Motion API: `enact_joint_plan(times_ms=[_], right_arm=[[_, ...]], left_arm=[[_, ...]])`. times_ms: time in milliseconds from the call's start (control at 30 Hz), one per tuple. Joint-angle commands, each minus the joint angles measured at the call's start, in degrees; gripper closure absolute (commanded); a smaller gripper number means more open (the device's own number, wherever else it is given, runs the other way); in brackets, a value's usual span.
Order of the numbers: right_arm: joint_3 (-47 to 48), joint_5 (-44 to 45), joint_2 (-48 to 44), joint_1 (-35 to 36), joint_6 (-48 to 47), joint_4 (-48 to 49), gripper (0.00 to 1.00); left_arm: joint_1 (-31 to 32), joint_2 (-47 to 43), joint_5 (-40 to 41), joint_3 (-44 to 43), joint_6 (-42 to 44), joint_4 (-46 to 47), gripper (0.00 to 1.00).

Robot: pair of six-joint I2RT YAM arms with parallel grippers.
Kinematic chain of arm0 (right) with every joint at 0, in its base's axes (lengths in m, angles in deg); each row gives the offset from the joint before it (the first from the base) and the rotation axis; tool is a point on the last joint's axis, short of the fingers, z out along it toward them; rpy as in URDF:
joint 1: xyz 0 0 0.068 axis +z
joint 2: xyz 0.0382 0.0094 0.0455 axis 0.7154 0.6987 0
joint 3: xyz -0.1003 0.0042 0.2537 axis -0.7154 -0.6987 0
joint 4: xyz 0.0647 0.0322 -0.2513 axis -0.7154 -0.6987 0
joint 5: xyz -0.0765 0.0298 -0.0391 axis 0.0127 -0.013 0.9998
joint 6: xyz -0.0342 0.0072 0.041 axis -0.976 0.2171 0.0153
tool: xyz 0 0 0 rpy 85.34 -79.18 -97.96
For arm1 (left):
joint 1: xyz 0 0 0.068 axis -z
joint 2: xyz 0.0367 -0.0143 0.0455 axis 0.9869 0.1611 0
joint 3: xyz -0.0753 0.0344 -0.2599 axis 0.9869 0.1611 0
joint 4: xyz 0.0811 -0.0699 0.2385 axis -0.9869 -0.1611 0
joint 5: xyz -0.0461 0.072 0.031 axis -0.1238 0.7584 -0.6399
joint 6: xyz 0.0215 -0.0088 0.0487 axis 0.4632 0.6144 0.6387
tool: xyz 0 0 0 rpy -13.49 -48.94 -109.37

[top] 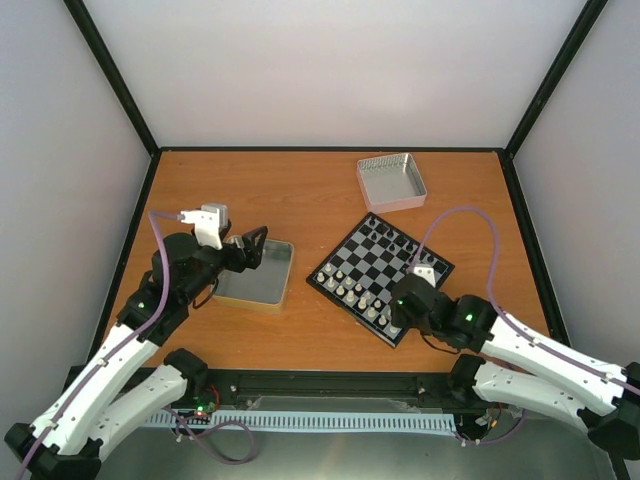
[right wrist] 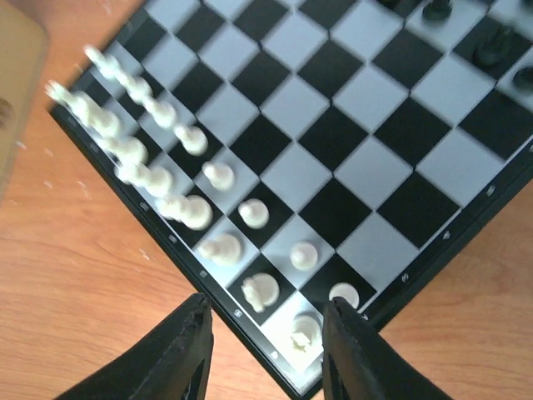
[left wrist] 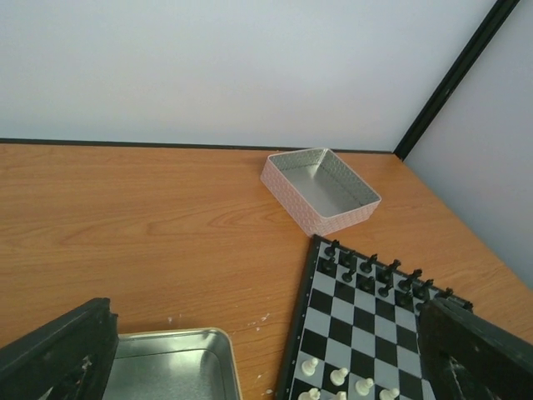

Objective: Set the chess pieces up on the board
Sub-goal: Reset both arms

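The board (top: 318, 277) lies turned diagonally right of the table's middle. Cream-white chess pieces (top: 360, 295) stand in two rows along its near-left side, black chessmen (top: 395, 235) along its far side. My right gripper (top: 400, 318) hovers open over the board's near corner. In the right wrist view its fingers (right wrist: 179, 354) straddle the board's edge (right wrist: 250, 321) and a corner white piece (right wrist: 304, 333) without touching it. Other white pieces (right wrist: 197, 212) line that side. My left gripper (top: 250, 245) is open and empty over a silver tray (top: 255, 280).
The silver tray (left wrist: 166, 367) sits left of the board (left wrist: 333, 312), its inside showing bare metal. A pink-sided open tin (top: 392, 180) stands at the back, also in the left wrist view (left wrist: 321, 187). Black-framed walls close the table's sides.
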Motion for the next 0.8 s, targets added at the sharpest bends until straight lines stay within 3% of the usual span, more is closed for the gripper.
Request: enact_joint_plan(times_ms=[0, 200, 500, 767], right_arm=[[7.60, 7.26, -2.48, 0.50, -1.50, -6.16, 0.58], [19.31, 17.29, -4.14, 0.50, -6.11, -11.99, 0.38], [29.66, 29.98, -9.11, 0.50, -15.02, -15.34, 0.02], [35.53, 41.23, -12.58, 0.45, -18.47, -19.90, 0.00]], left_arm=[[0.26, -2.11, 1.64, -4.61, 0.78, -2.96, 0.00], [0.30, -4.43, 8.93, -9.57, 0.20, -10.42, 0.00], [0.26, -13.40, 17.76, -13.24, 2.27, -16.24, 0.00], [0.26, -18.93, 22.78, -19.45, 4.14, -21.44, 0.00]])
